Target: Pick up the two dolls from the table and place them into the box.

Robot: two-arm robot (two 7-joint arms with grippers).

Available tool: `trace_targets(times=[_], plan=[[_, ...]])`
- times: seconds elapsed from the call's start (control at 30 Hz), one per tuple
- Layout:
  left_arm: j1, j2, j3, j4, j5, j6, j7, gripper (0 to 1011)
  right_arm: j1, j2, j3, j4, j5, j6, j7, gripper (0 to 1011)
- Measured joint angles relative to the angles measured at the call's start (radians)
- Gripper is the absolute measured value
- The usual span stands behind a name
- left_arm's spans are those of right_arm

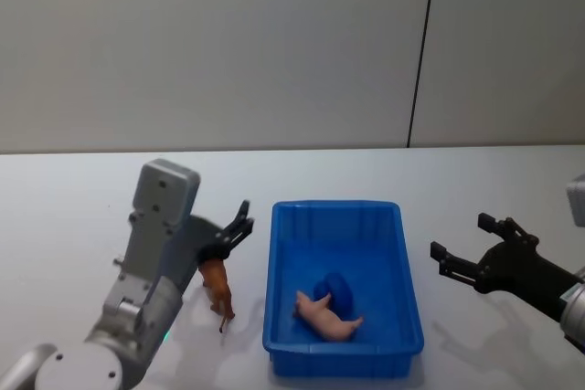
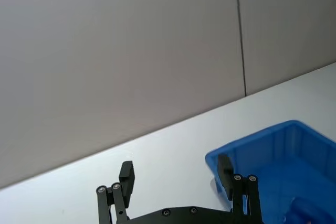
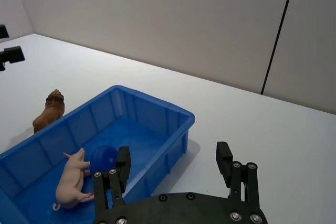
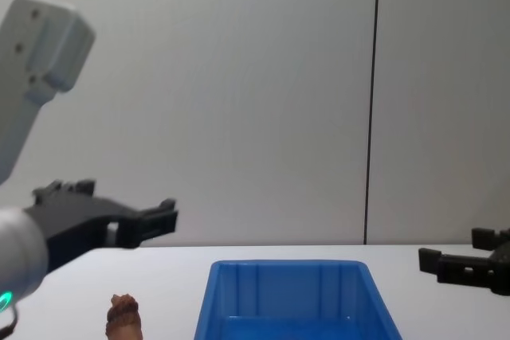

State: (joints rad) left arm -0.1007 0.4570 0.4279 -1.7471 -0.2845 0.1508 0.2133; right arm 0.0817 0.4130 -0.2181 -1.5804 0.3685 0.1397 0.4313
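The blue box [image 1: 274, 280] sits mid-table. The pale pink doll [image 1: 327, 317] lies on its side inside it, also seen as the pink doll [image 3: 72, 180] in the right wrist view. The reddish-brown doll [image 1: 218, 289] stands on the white table [image 1: 82, 198] just left of the box; it shows again as the brown doll [image 3: 50, 111] and brown doll [image 4: 123, 318]. My left gripper [image 1: 245, 219] hovers open above the brown doll, holding nothing. Right of the box my right gripper [image 1: 460, 236] hangs open and empty. The open left gripper [image 2: 176, 177] faces the box [image 2: 283, 150].
A dark blue rounded object [image 1: 334, 291] lies in the box beside the pink doll. A grey wall with a dark vertical seam [image 1: 420, 52] rises behind the table. Bare tabletop stretches behind the box and to both sides.
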Motion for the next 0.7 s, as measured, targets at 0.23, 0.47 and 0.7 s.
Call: trace_targets(times=[0.23, 0.47, 0.7], plan=[[0.05, 0.017, -0.008, -0.01, -0.062, 0.002, 0.062, 1001, -0.002, 0.002, 0.002, -0.001, 0.002, -0.001, -0.001, 1001], [0.077, 0.017, -0.014, 0.013, -0.109, -0.005, 0.08, 1001, -0.003, 0.004, 0.002, -0.002, 0.003, -0.002, -0.001, 1001], [0.079, 0.007, -0.016, 0.05, -0.126, -0.001, 0.057, 1001, -0.003, 0.004, 0.003, -0.002, 0.003, -0.002, -0.001, 1001]])
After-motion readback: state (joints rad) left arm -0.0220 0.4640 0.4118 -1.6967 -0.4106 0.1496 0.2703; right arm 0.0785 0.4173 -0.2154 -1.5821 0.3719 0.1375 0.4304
